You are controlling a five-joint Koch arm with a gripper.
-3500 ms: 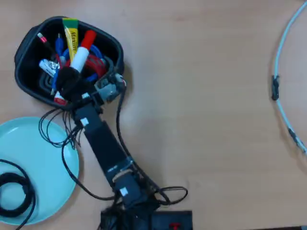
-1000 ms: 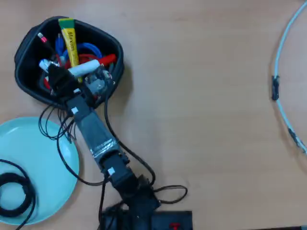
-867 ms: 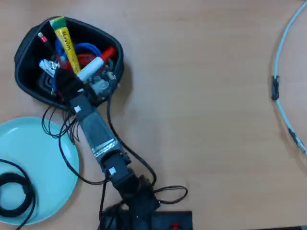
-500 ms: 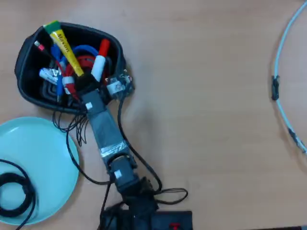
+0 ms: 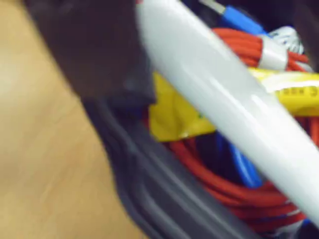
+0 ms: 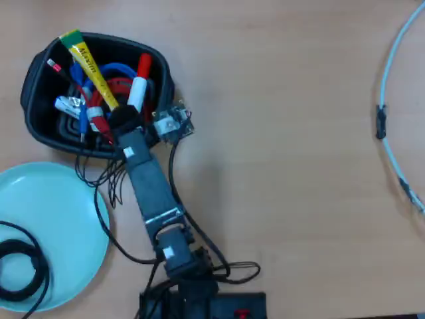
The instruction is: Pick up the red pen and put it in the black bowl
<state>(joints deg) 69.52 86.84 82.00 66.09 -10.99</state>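
Looking at the overhead view's upper left, you see the red pen slanting over the black bowl, its lower end at the hand; whether the hand grips it, you cannot tell.

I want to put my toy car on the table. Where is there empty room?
The big bare wood between the arm and the pale cable on the overhead view's right is free. The black bowl is crowded with cables, a yellow sachet and the red pen. The light-blue plate holds a black cable.
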